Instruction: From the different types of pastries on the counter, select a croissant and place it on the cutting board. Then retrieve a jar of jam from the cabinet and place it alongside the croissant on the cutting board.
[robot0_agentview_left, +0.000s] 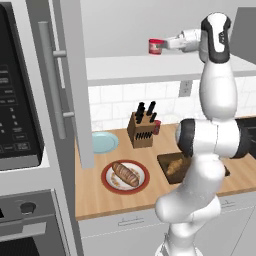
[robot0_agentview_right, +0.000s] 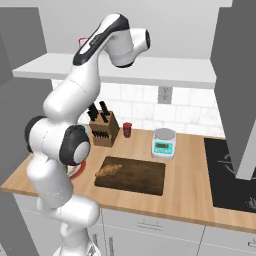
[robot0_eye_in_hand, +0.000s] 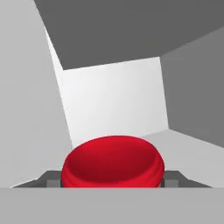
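Up above the cabinet (robot0_agentview_left: 65, 75) shelf, the pincer (robot0_agentview_left: 163, 46) straddles the jar of jam (robot0_agentview_left: 155, 46), grip unconfirmed. Rigid, smooth, probably slippery; squeeze its body at 3 and 9 o'clock.

Knife block (robot0_agentview_left: 142, 129) beside blue plate (robot0_agentview_left: 104, 142); kitchen scale (robot0_agentview_right: 163, 142) near red cup (robot0_agentview_right: 127, 129)

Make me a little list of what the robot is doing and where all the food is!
gripper: up in the cabinet, jaws either side of the jar of jam; firm grip cannot be told
jar of jam: red, above the white shelf
croissant: lying on the cutting board
loaf: on a red-rimmed plate
blue plate: on the counter, beside the knife block
jam on board: not yet
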